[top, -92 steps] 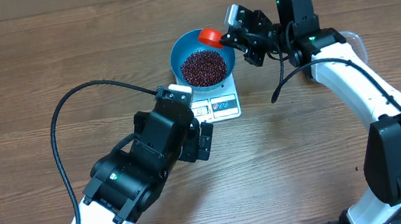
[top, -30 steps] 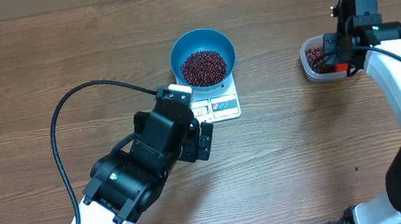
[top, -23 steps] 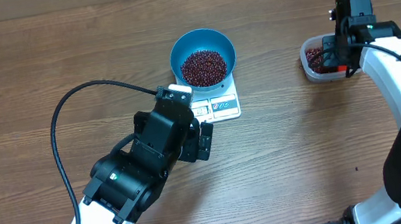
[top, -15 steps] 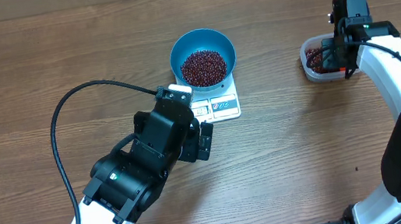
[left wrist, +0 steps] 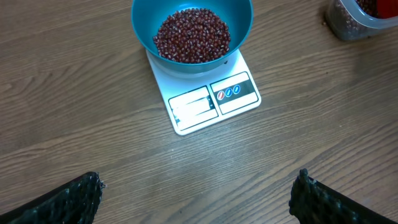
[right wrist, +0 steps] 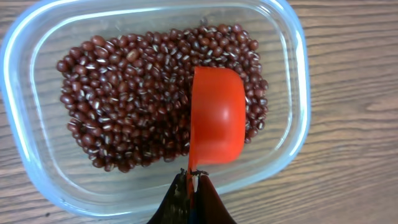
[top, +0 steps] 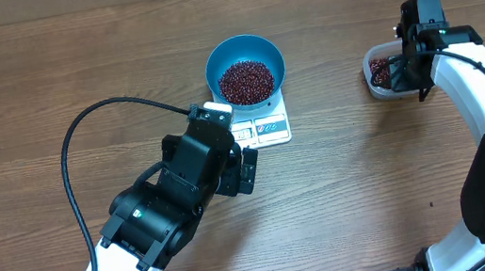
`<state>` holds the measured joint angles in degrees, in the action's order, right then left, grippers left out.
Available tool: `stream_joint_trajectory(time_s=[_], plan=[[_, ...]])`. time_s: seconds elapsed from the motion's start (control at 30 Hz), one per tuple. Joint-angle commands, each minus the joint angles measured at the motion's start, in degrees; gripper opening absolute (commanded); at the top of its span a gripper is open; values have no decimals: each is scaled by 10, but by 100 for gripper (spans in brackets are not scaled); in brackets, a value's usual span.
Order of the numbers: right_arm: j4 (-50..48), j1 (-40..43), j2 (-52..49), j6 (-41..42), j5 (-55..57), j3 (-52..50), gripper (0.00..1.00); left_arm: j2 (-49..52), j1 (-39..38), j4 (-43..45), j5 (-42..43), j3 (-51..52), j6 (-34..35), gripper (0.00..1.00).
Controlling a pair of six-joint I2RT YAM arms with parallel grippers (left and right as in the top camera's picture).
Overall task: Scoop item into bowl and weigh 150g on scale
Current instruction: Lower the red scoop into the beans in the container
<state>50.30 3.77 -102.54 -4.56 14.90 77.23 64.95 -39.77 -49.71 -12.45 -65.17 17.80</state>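
Now at the tub: the right gripper (right wrist: 193, 182) hangs over the clear tub (right wrist: 25, 158), jaws pressed together on the handle of a red scoop (right wrist: 216, 118), which puts the cup above the beans (right wrist: 124, 99), ready to dig.
Scoop: the cup lies over the right part of the heap. No beans show on its visible face, and whether it touches the heap cannot be told.
Tub: beans cover most of the floor, enough to draw on.
Bowl (left wrist: 142, 28): blue, set on the rear of the scale (left wrist: 239, 102) so that its load is weighed. It holds a mound (left wrist: 191, 34) of beans that hides its bottom.
Scale: white, on the table (left wrist: 74, 124), well apart from the tub. Its display (left wrist: 193, 106) has digits too small to read.
Left gripper (left wrist: 196, 199): spread wide and holding nothing, back from the scale's front, likely so that its camera watches the display.
Step, as a judgement: another scoopful is probably about to be loaded. How near the target weight is cannot be told.
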Motion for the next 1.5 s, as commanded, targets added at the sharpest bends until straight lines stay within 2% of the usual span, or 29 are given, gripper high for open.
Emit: stream_joint_trajectory(time_s=[0.0,0.6,1.47], plan=[[-9,5,-7,-19,-52,-5,4,3,0,2,3,1,-11,100],[-34,5,-7,-19,-151,-5,4,3,0,2,3,1,-11,99],[-29,6,-21,-19,-202,-5,4,3,0,2,3,1,-11,100]])
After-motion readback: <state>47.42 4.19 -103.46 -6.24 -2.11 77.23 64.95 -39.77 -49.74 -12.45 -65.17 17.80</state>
